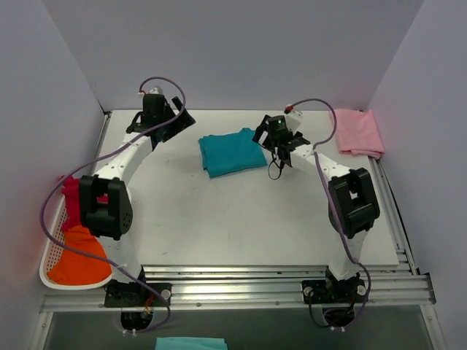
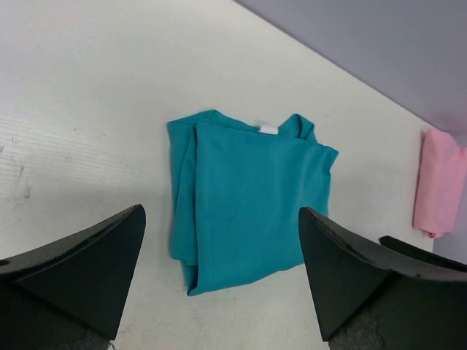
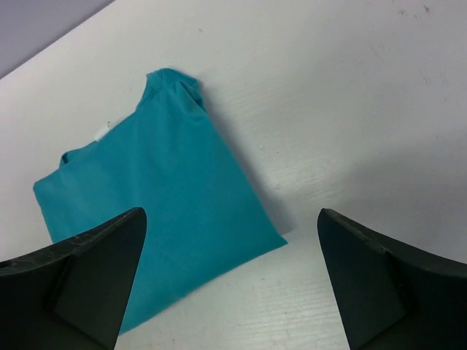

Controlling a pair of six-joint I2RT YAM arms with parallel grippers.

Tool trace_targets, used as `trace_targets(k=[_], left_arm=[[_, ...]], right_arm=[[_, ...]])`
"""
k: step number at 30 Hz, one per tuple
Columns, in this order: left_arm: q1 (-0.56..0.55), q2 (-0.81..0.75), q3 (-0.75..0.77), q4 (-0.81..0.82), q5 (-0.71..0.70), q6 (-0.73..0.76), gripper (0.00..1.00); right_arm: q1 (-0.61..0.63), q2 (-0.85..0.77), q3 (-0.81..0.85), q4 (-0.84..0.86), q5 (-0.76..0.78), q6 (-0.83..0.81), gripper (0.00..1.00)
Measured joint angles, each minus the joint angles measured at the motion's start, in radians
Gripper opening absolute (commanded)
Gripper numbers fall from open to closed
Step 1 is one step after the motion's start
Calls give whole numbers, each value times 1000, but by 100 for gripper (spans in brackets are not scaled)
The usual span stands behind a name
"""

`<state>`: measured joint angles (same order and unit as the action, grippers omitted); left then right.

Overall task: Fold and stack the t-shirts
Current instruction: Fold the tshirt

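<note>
At table centre, toward 12 o'clock: teal t-shirt (image 1: pixel 232 153), folded flat, collar label showing. Left gripper (image 2: pixel 220 213) off its 9 o'clock side, right gripper (image 3: pixel 230 213) off its 3 o'clock side. Both sets of fingers spread wide, nothing between them. Pale pink t-shirt (image 1: pixel 357 131) folded at the 2 o'clock corner. White basket (image 1: pixel 45 266) at the 8 o'clock edge holds orange t-shirt (image 1: pixel 80 261) and magenta-red t-shirt (image 1: pixel 71 200), both bunched.

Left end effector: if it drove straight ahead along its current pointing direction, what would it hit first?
Most likely the folded teal t-shirt: it lies flat on the table, centred ahead of the open left end effector. Nothing shows in between, though depth is hard to judge.
</note>
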<state>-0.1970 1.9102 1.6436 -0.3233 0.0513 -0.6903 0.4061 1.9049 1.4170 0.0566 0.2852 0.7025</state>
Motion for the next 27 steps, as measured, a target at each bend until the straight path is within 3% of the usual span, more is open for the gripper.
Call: trace_targets(k=[4, 10, 24, 25, 27], left_arm=[[-3, -117, -126, 95, -1, -1, 97], [-4, -127, -280, 172, 13, -5, 98], [-4, -44, -322, 244, 35, -5, 100], [-4, -37, -322, 246, 37, -5, 100], [-4, -26, -321, 252, 39, -5, 100]], right_arm=[[-2, -24, -142, 74, -30, 24, 100], [-19, 72, -195, 108, -68, 37, 100], [-16, 320, 80, 283, -132, 53, 100], [-12, 328, 88, 290, -137, 56, 99], [-1, 332, 89, 306, -145, 59, 76]])
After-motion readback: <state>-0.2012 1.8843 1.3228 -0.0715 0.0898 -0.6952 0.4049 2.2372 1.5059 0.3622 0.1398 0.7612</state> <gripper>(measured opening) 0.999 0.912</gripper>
